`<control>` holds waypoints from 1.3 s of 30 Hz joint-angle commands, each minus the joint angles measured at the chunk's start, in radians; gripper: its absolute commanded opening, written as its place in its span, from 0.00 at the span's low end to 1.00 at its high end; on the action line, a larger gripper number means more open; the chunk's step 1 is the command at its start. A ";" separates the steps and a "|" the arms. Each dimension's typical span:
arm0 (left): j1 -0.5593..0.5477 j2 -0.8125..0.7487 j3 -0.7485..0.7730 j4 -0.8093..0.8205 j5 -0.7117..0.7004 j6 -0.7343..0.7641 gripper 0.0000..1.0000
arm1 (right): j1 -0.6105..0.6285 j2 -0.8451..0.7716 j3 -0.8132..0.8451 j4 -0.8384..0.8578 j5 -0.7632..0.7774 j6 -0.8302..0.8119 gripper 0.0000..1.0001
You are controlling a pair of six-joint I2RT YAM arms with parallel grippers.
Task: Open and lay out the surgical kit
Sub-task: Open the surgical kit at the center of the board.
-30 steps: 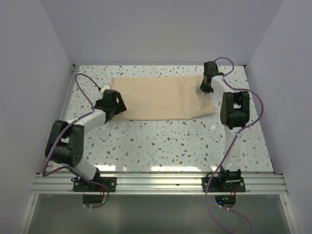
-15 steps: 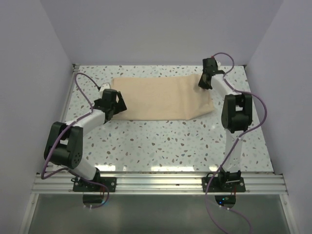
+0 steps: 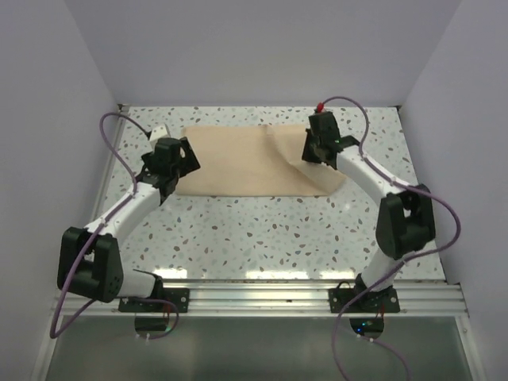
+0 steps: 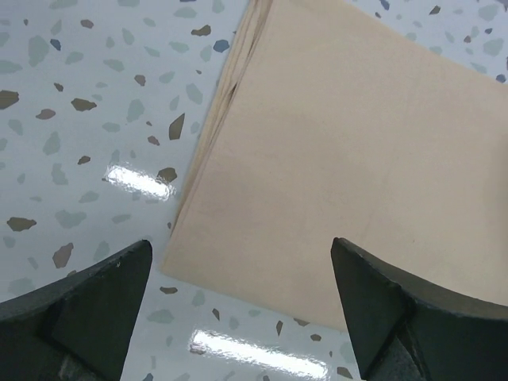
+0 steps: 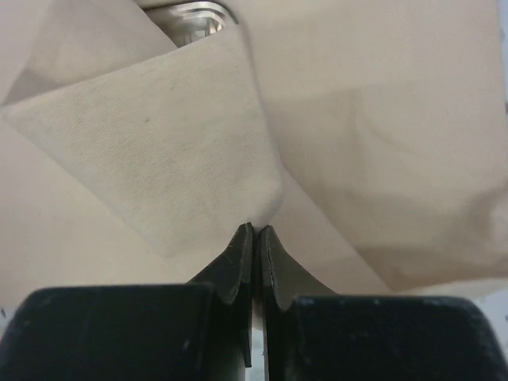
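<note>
Speckled terrazzo makes up the table (image 3: pixel 238 230), and the beige cloth wrap (image 3: pixel 230 159) lies across its far half, the largest thing on it. A second ago the wrap lay flat as one smooth rectangle. Now its right end is disturbed, with a fold raised and drawn in toward the middle.

That is the work of the right gripper (image 3: pixel 309 151). It has left the far right corner, where it stood a moment ago, and travelled leftward over the cloth, taking the corner along. The wrist view shows its jaws pressed together on the edge of the flap (image 5: pixel 159 135), which hangs from the pinch as a pale triangle.

The left gripper (image 3: pixel 163 184) has risen higher and finished opening. Its jaws stand spread wide above the wrap's near left corner and touch nothing, with cloth and table both visible between them.

Smallest, but most telling, a rounded shiny corner of the steel tray (image 5: pixel 194 14) peeks out under the lifted flap at the top of the right wrist view. Nothing else of the kit shows.

By my reading the unwrapping has only just begun. One fold is coming off, the rest of the wrap is closed, and the free left jaws look ready to take the opposite side
</note>
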 commanded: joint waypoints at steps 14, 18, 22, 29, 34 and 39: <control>0.003 -0.262 0.057 -0.133 0.027 -0.022 0.99 | 0.036 -1.155 -0.790 -0.254 0.011 0.386 0.00; 0.003 -0.326 -0.007 -0.160 0.036 -0.020 0.99 | 0.036 -1.236 -0.796 -0.430 0.043 0.508 0.00; 0.003 -0.398 -0.111 -0.187 0.030 -0.054 0.99 | 0.036 -1.399 -0.865 -0.471 0.087 0.607 0.00; 0.003 -0.485 -0.327 -0.174 -0.010 -0.120 1.00 | 0.036 -1.419 -0.900 -0.429 0.120 0.556 0.98; 0.010 -0.364 -0.291 -0.124 -0.041 -0.114 0.99 | 0.038 -1.365 -0.914 -0.322 0.060 0.500 0.98; 0.055 -0.215 -0.277 0.000 -0.010 -0.111 0.99 | 0.036 -1.356 -0.908 -0.276 0.048 0.441 0.98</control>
